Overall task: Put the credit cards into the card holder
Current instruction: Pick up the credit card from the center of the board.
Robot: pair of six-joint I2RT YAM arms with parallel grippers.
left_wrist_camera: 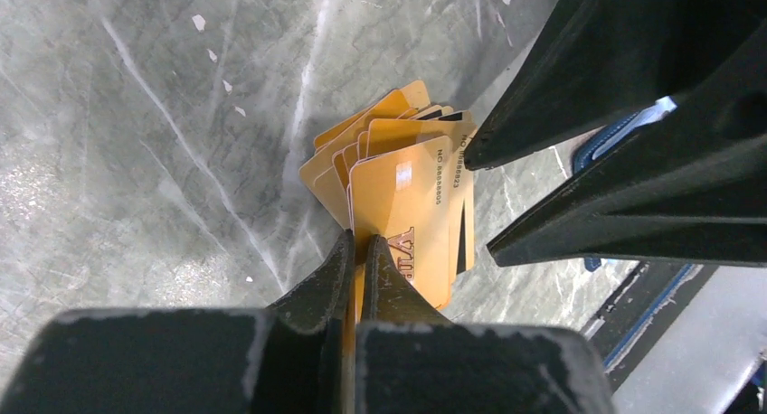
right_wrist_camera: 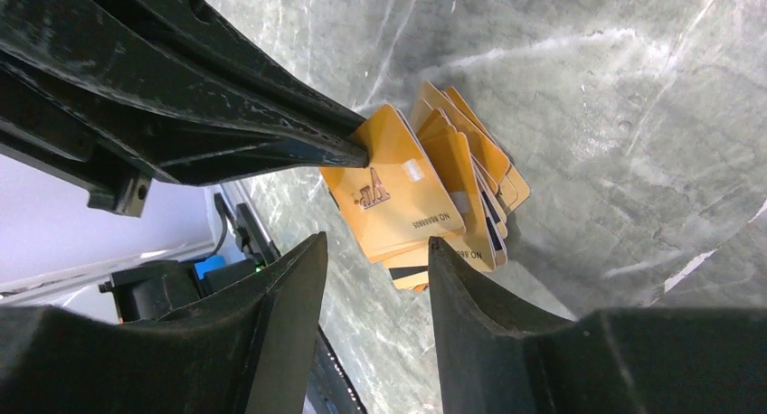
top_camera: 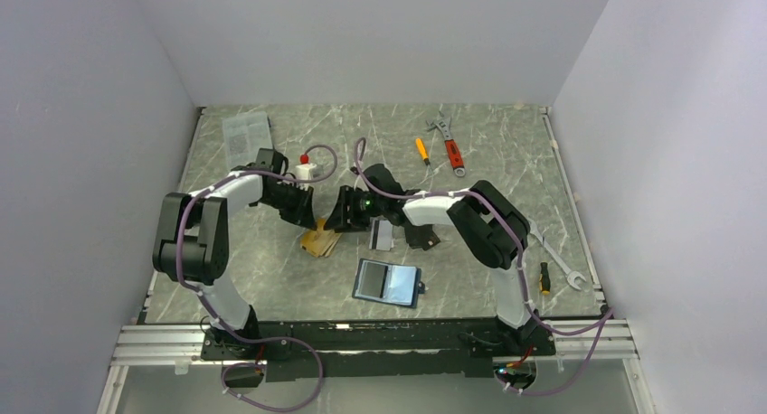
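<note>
Clamping the top credit card (left_wrist_camera: 411, 197) by its long edge, left tool (left_wrist_camera: 357, 244) parallels its length; right tool (right_wrist_camera: 375, 251) gapes.

Access to the fanned stack of orange-tan plastic cards (top_camera: 320, 242): the 12 o'clock side is closed by the black left gripper (top_camera: 314, 221), jaws pinched on the top card. The 1 o'clock side is closed by the black right gripper (top_camera: 340, 221), jaws apart just beside the fan, while 6 to 9 o'clock is bare grey marble-patterned tabletop (top_camera: 262, 269), passable. Low flat obstacles: white-grey card with black stripe (top_camera: 381, 236) near at 3 o'clock, open navy blue folding wallet (top_camera: 387, 282) at 4 o'clock; small white box with red knob (top_camera: 306, 169) at 12 o'clock, behind the left gripper.
</note>
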